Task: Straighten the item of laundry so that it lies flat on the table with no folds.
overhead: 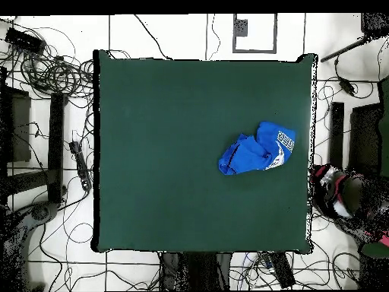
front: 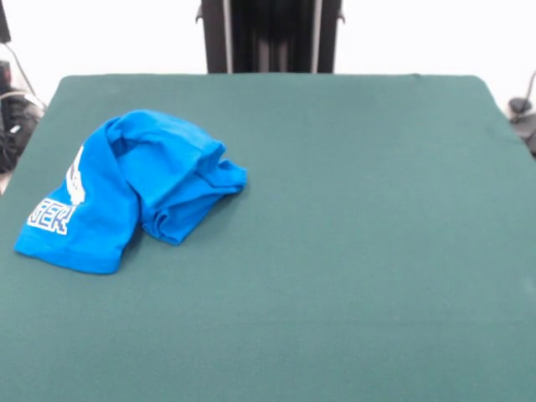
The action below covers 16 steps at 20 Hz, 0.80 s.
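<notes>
The item of laundry [front: 134, 188], a bright blue T-shirt, lies bunched and folded over itself on the left part of the table [front: 352, 251]. White lettering and part of a white graphic show on its left side. In the overhead view the item of laundry [overhead: 257, 149] sits close to the right edge of the table [overhead: 167, 152], crumpled into a small heap. The gripper shows only in the overhead view.
The dark pedestal column [front: 270, 35] stands behind the table's far edge. Cables and black equipment [overhead: 45, 122] lie on the floor around the table. The gripper [overhead: 346, 194] shows beside the table's right edge in the overhead view.
</notes>
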Each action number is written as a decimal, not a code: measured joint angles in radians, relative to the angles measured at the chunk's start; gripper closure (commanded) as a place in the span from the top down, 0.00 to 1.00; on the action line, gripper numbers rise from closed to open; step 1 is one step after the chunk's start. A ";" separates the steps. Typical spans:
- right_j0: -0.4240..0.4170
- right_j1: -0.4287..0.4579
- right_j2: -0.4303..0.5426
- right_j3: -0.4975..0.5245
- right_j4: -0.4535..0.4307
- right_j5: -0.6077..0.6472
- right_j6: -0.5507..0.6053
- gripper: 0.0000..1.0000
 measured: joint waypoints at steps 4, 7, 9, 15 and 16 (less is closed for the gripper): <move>0.016 0.023 -0.020 0.011 0.000 -0.030 0.000 1.00; 0.030 0.055 -0.044 0.030 0.001 -0.076 0.000 1.00; 0.036 0.071 -0.055 0.037 0.001 -0.095 0.000 1.00; 0.064 0.138 -0.091 0.060 0.013 -0.158 0.000 1.00; 0.076 0.153 -0.099 0.066 0.019 -0.172 0.000 1.00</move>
